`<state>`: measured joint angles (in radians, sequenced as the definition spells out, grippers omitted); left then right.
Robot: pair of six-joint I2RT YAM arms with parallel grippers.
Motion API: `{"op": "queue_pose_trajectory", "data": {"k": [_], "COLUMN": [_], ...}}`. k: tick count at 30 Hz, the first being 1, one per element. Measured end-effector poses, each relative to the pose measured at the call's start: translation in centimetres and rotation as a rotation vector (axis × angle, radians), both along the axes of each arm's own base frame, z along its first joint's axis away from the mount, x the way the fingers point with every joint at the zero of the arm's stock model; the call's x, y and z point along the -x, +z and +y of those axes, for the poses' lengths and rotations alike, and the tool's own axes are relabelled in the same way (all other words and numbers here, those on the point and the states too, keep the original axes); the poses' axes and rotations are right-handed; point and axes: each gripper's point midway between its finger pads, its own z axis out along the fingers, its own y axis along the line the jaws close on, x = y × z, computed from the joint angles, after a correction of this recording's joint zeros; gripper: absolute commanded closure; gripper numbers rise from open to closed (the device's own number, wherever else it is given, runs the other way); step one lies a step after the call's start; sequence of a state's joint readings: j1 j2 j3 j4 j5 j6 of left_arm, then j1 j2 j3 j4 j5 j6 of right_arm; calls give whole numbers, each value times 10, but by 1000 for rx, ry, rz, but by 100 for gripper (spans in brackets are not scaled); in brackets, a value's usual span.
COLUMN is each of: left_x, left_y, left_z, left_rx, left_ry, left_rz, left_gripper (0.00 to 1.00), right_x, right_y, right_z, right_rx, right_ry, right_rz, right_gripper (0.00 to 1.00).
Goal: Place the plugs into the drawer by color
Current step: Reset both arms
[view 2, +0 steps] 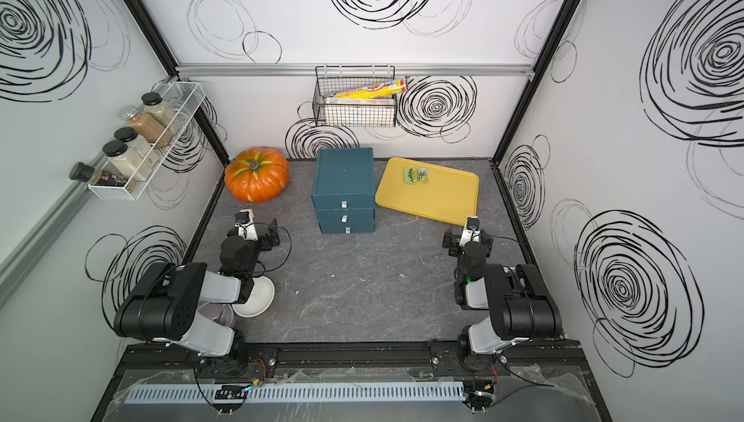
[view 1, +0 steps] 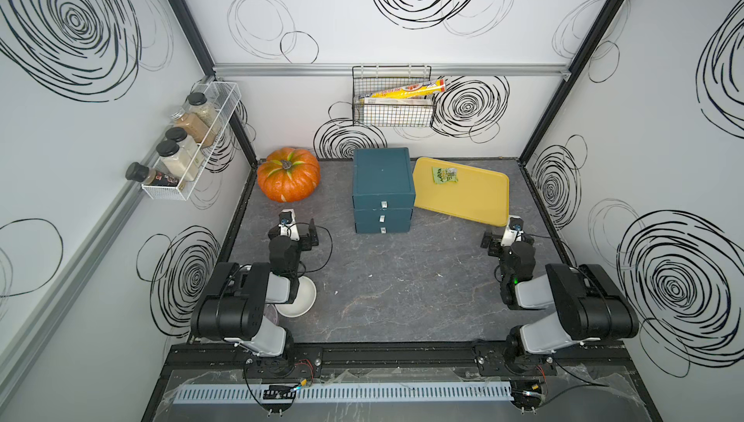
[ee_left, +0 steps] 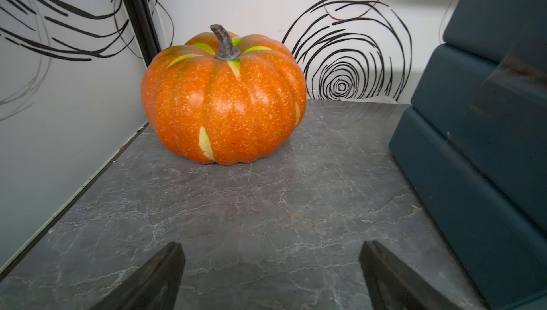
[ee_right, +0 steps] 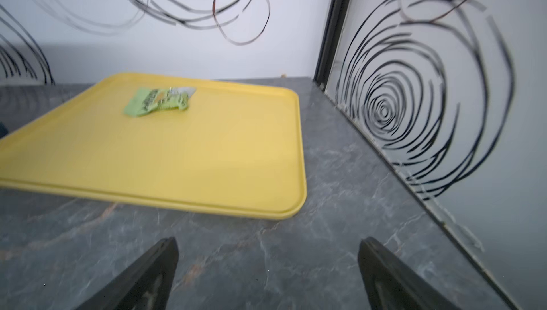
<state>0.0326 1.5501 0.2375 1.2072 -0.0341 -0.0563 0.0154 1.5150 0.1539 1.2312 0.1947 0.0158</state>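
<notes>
Two sets of black fingers spread wide and empty: left gripper [ee_left: 270, 249], right gripper [ee_right: 268, 243].
The dark teal three-drawer cabinet [view 1: 382, 182] stands at 12 o'clock on the grey marbled tabletop [view 1: 402, 279]. At 10, before the left gripper, sits a speckled orange pumpkin [view 1: 288, 174]. At 2, before the right, lies a flat yellow tray [view 1: 463, 202] bearing a green packet [view 1: 445, 174]. A white bowl [view 1: 300, 305] lies at 8, partly under the left arm.

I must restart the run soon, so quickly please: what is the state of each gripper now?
Left gripper: open, fingers wide apart, holding nothing.
Right gripper: open, fingers wide apart, holding nothing.
</notes>
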Motion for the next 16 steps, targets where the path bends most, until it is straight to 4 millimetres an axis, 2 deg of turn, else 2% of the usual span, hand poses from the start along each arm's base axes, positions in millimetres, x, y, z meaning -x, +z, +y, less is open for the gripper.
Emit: {"op": "queue_pose_trajectory", "data": {"k": [6, 16], "left_x": [-1, -1], "left_y": [6, 6], "left_z": [-3, -3], "left_rx": [3, 3], "left_ry": [-18, -19], "left_rz": [-24, -27], "left_gripper": [1, 1], "right_x": [-6, -10], "right_y": [19, 22], "right_z": [20, 29], "right_rx": [-12, -15], "right_ry": [114, 172], "right_rz": [-79, -85], "right_gripper": [0, 0]}}
